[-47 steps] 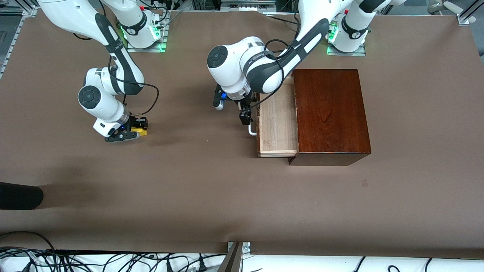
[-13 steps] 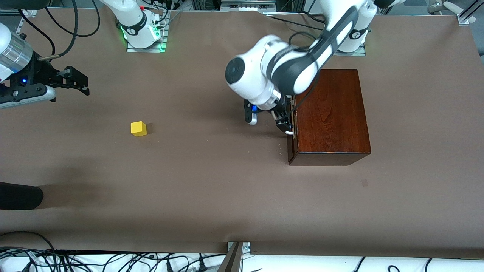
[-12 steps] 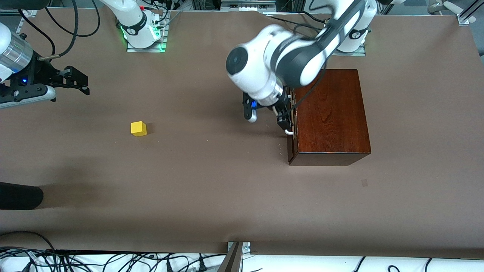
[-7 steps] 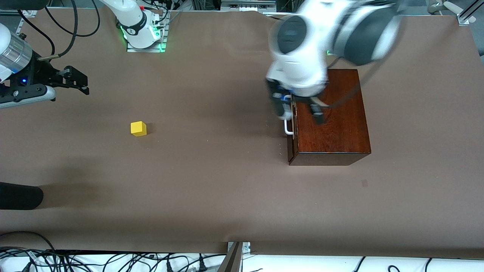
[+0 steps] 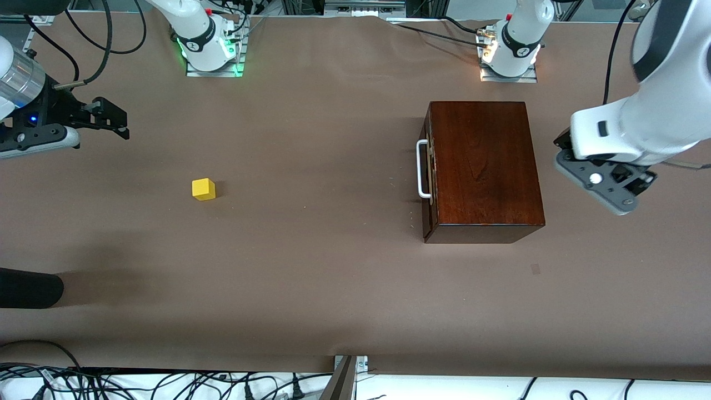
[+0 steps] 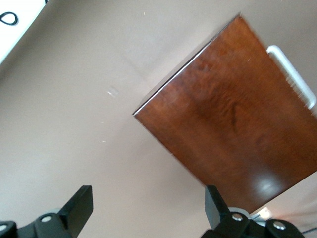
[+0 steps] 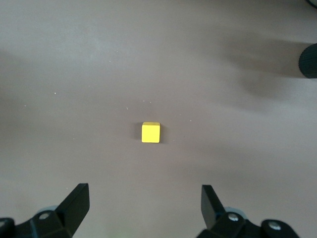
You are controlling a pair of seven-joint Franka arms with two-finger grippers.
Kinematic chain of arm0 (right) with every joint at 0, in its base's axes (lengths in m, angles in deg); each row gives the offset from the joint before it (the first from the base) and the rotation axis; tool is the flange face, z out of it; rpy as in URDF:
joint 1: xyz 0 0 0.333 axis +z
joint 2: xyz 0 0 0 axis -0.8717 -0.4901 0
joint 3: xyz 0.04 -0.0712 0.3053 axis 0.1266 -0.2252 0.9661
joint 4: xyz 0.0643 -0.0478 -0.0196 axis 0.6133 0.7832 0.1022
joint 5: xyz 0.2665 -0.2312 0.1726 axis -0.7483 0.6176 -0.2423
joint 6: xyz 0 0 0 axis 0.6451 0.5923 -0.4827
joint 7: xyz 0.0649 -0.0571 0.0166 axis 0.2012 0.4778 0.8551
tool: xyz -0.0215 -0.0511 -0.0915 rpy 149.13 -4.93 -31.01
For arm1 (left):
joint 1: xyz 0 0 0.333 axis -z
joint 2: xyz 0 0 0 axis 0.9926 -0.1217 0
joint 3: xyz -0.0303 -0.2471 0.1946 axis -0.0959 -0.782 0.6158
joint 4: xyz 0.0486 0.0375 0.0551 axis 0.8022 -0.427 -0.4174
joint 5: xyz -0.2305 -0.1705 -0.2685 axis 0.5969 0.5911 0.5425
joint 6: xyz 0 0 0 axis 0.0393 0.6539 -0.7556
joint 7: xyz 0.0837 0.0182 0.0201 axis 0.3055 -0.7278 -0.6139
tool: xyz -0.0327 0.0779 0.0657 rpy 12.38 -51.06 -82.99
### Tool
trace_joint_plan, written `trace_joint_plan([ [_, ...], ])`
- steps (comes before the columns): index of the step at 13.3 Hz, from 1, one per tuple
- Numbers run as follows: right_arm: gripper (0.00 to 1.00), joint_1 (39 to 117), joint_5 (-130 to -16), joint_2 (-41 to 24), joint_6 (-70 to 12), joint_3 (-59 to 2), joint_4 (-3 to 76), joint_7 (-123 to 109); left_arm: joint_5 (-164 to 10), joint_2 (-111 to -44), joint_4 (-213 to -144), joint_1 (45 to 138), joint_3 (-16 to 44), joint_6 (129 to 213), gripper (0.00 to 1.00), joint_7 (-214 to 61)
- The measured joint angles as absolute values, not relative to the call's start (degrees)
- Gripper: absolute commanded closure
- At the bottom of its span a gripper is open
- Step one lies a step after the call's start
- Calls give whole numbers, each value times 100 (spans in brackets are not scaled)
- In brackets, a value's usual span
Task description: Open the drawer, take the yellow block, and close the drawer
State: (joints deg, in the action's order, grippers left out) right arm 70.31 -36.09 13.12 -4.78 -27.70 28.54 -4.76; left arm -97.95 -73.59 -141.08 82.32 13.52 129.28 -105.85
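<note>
The drawer (image 5: pixel 426 166) is pushed fully into the mahogany box (image 5: pixel 483 166), with its white bar handle (image 5: pixel 422 169) free. The yellow block (image 5: pixel 203 189) sits alone on the brown table toward the right arm's end. My right gripper (image 5: pixel 119 123) hangs open and empty above the table near that end, and its wrist view shows the block (image 7: pixel 150 132) below, between its open fingers (image 7: pixel 77 203). My left gripper (image 6: pixel 147 213) is open and empty, raised beside the box (image 6: pixel 233 134) at the left arm's end. Its hand (image 5: pixel 602 180) shows in the front view.
A dark rounded object (image 5: pixel 28 288) lies at the table's edge at the right arm's end, nearer the front camera than the block. The arm bases (image 5: pixel 208 47) (image 5: pixel 508 55) stand along the farthest edge. Cables lie along the nearest edge.
The right gripper released the block and withdrew upward. The left gripper pushed the drawer shut, let go of the handle and swung up over the box to the left arm's end.
</note>
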Motion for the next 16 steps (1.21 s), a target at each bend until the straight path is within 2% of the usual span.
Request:
trace_joint_plan([
  [1, 0, 7030, -3609, 1312, -477, -2773, 2854, -476, -9266, -7016, -14494, 8325, 1689, 13250, 0, -10002],
  [3, 0, 7030, -3609, 1310, -475, -2777, 2854, -476, -8484, -6107, -15685, 8376, 2364, 14177, 0, -9045],
  [6, 0, 7030, -3609, 1310, -475, -2779, 2854, -475, -8369, -5239, -16821, 8349, 2871, 14754, 0, -8669],
  [10, 0, 7030, -3609, 1310, -474, -2780, 2854, -475, -8651, -4888, -17456, 8342, 3090, 14909, 0, -8652],
  [16, 0, 7029, -3609, 1310, -474, -2781, 2854, -475, -8697, -4912, -17710, 8450, 3061, 14954, 0, -8636],
])
